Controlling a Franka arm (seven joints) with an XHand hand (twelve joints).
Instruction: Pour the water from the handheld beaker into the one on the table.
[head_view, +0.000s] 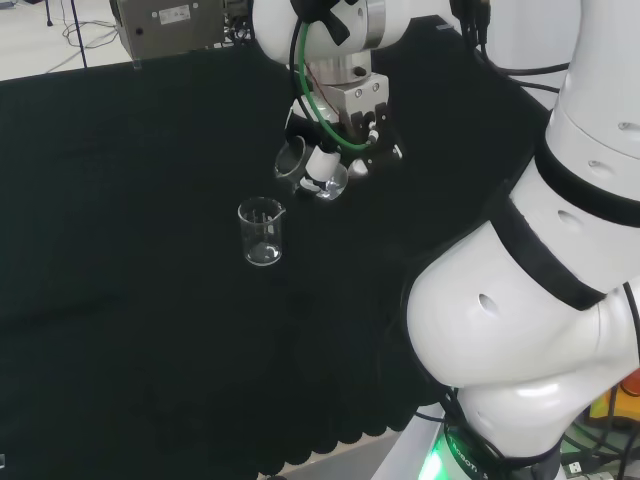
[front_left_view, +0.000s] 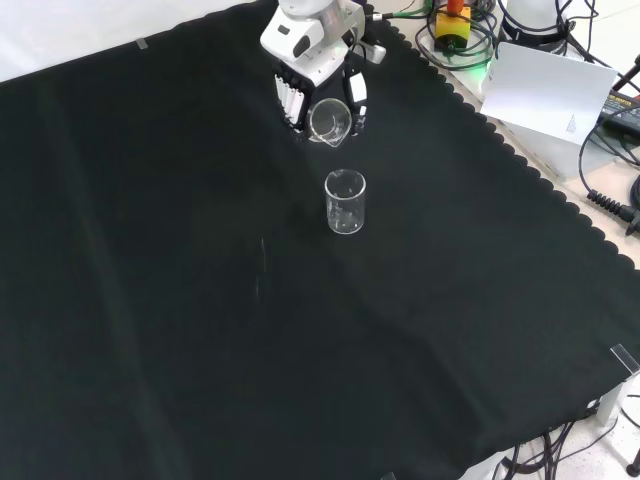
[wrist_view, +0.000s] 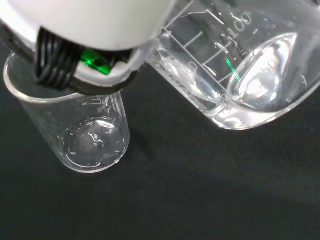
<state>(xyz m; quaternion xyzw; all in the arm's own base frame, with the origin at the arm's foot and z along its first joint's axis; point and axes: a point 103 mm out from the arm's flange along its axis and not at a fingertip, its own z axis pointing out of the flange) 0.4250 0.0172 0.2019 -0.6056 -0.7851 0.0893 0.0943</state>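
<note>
The hand (front_left_view: 318, 62) is curled round a tilted clear beaker (front_left_view: 329, 121), held above the cloth. A little water (wrist_view: 260, 75) is seen pooled in its lower corner in the wrist view. The table beaker (front_left_view: 345, 201) stands upright just beside, apart from it, with bare black cloth (front_left_view: 200, 330) all round. The fingers are partly hidden behind the glass.

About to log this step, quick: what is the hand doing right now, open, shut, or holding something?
Hand: shut on the tilted handheld beaker, above and apart from the beaker on the table.
</note>
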